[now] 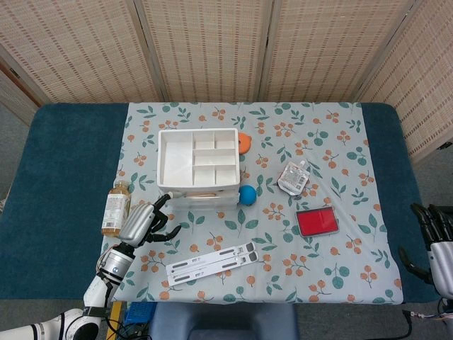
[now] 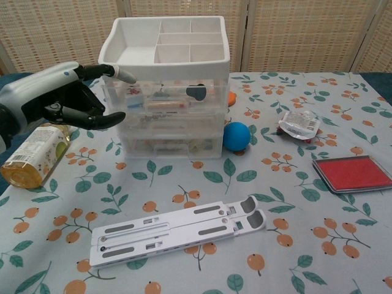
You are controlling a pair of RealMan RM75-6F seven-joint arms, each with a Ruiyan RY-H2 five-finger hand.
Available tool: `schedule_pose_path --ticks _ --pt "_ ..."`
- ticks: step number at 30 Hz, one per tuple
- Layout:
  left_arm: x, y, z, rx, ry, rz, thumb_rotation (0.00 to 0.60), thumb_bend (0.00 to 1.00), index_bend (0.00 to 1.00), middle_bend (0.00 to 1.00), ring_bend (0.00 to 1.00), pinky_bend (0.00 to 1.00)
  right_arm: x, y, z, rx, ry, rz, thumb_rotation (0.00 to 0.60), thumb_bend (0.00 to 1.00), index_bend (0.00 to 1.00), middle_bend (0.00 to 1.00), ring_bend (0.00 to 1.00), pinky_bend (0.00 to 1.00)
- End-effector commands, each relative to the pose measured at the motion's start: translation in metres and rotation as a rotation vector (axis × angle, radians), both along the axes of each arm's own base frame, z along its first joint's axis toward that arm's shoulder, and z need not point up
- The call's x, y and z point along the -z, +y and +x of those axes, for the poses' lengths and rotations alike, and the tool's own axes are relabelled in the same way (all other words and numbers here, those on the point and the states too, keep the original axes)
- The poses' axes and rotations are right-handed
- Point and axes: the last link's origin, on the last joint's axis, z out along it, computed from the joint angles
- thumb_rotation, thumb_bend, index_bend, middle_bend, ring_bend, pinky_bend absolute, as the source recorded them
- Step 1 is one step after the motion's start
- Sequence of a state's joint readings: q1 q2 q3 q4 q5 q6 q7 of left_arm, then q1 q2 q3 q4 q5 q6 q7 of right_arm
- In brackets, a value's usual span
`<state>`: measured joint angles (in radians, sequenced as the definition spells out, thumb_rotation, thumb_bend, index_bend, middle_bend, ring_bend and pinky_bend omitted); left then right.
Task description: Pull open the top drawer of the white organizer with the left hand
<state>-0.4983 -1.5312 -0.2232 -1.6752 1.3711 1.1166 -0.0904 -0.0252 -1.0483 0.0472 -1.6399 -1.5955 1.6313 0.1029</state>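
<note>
Left hand [image 2: 58,98] empty, fingers spread, one fingertip at top-left front corner of white organizer [image 2: 165,86], contact unclear; top drawer [image 2: 162,95] closed; right hand [image 1: 435,237] off table edge, grasp unclear

The tabletop [image 1: 64,191] is covered in dark teal fabric, and a floral cloth [image 1: 340,142] with orange fruit and green leaves is spread over its middle. On the cloth, the white organizer [image 1: 197,166] is standing at the back left, with an orange object [image 1: 245,142] partly hidden at its right rear and a blue ball [image 1: 247,195] just beside its front right corner. A bottle [image 1: 116,207] is lying on its side at the cloth's left edge. A silver folding stand [image 1: 212,259] is lying flat near the front. A clear pouch [image 1: 294,177] and a red pad [image 1: 316,222] are lying to the right.
</note>
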Motion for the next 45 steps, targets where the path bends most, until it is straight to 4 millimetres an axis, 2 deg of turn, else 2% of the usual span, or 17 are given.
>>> schedule_pose_path --ticks 1,11,18,28,45 --pt "0.003 0.002 -0.002 0.0 0.031 0.014 0.6 0.3 0.2 0.96 1.0 1.0 0.0 0.0 0.0 0.0 -0.001 -0.001 0.6 0.37 0.0 0.08 0.03 0.08" --pt "0.006 0.006 -0.006 0.0 0.087 0.033 0.6 0.29 0.2 0.96 1.0 1.0 0.001 0.0 0.0 0.003 -0.002 0.001 0.6 0.37 0.0 0.08 0.03 0.08" --pt "0.007 0.007 -0.001 0.034 0.109 0.031 0.6 0.3 0.21 0.96 1.0 1.0 0.001 0.0 -0.002 0.009 -0.004 0.0 0.6 0.37 0.0 0.08 0.03 0.08" --pt "0.006 0.007 0.001 0.048 0.092 0.018 0.6 0.3 0.29 0.96 1.0 1.0 -0.001 0.003 -0.005 0.018 -0.008 -0.009 0.6 0.37 0.0 0.08 0.03 0.08" --pt "-0.002 -0.004 0.001 0.097 0.104 0.0 0.6 0.3 0.38 0.96 1.0 1.0 -0.001 0.003 -0.005 0.019 -0.009 -0.011 0.6 0.37 0.0 0.08 0.03 0.08"
